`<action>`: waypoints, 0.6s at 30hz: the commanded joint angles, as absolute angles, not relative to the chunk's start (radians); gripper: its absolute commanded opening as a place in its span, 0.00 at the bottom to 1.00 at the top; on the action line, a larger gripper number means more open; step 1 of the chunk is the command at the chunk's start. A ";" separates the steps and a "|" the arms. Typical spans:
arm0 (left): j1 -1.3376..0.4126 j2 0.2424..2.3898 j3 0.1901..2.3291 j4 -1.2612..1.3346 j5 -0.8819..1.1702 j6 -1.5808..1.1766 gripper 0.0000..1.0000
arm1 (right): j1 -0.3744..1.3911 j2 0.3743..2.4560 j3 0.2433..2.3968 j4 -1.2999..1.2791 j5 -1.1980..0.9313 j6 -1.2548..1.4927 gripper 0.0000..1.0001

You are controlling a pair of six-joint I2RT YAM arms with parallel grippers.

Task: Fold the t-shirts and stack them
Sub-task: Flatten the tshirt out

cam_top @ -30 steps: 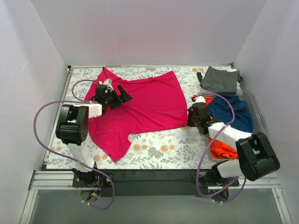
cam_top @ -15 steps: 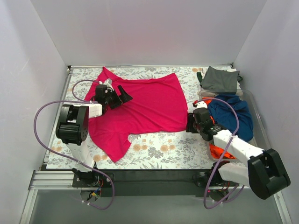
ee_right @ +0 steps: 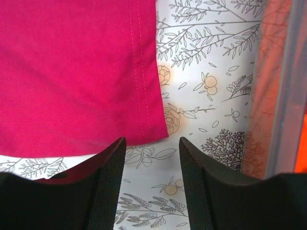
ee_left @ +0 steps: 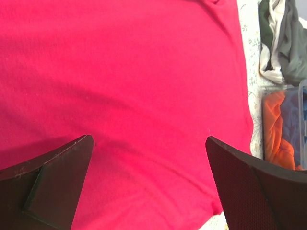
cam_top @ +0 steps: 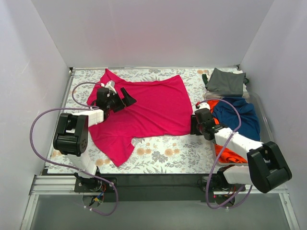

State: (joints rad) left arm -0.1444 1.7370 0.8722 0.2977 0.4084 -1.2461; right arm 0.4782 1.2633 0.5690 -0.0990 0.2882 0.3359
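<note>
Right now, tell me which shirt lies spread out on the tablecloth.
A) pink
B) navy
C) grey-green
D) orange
A: the pink shirt lies opened out across the tablecloth, while the navy shirt, orange shirt and grey-green shirt sit gathered at the right edge.

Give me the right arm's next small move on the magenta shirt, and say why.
Probably nudge the right gripper forward until the magenta t-shirt's hem corner sits between its fingers, then close. The jaws stand open and hold nothing, and that corner lies flat on the tablecloth just ahead of the gap.
</note>
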 commanded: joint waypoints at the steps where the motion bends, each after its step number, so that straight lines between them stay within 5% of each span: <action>1: -0.159 1.697 0.854 0.301 0.410 -1.244 0.97 | 0.480 1.288 0.612 -0.051 0.287 0.324 0.43; 10: -0.227 1.574 0.723 0.314 0.212 -1.262 0.96 | 0.479 1.336 0.630 -0.014 0.253 0.319 0.41; 18: -0.308 1.110 0.513 0.163 -0.250 -1.348 0.96 | 0.468 1.384 0.827 -0.009 0.209 0.267 0.44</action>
